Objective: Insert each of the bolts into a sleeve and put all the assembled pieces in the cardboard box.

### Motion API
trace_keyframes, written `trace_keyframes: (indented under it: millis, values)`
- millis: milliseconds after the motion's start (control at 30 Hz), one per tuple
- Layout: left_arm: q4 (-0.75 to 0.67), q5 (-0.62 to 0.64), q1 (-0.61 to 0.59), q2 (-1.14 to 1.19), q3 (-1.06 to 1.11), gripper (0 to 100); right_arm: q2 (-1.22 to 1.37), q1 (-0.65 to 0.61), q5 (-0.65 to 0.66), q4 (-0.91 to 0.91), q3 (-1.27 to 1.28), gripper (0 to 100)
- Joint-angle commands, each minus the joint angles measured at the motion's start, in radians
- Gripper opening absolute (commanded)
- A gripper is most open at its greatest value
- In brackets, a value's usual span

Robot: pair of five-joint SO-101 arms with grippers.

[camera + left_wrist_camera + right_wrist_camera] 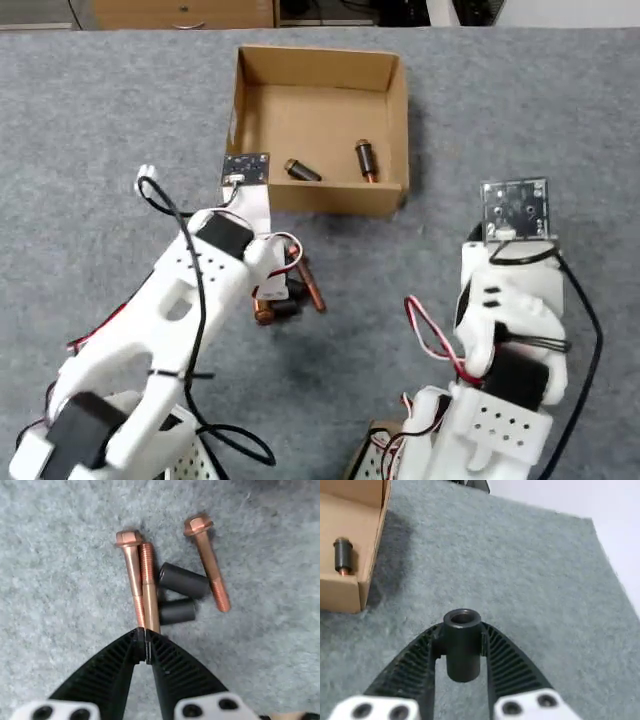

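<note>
Right wrist view: matte tubular sleeve

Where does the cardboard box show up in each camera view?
High view: cardboard box at top centre, open.
Left wrist view: faces the loose bolts lying in front of it.
Right wrist view: the box's corner, beyond the held sleeve.
Shared landmark: assembled piece inside that near corner.

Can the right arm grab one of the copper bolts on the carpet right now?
Probably not yet. The right pincer is full, shut on a black sleeve. The left pincer sits right at the copper bolts, so the left arm crowds that spot.
</note>
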Motion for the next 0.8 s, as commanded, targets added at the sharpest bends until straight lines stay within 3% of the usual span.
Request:
trace_keyframes:
  millis: [0,167,367,767]
  values:
    - [-0.051,-0.055,-0.054,0.030,-0.054,2,-0.035,0.016,0.012,-0.032,0.022,0.1]
    - [-0.101,-0.121,-0.109,0.082,-0.054,2,-0.035,0.010,0.040,-0.041,0.054,0.1]
    - [-0.117,-0.123,-0.115,0.143,-0.060,15,-0.035,0.010,0.040,-0.041,0.056,0.1]
    - [-0.201,-0.130,-0.173,0.298,-0.091,9,-0.035,0.010,0.040,-0.043,0.058,0.1]
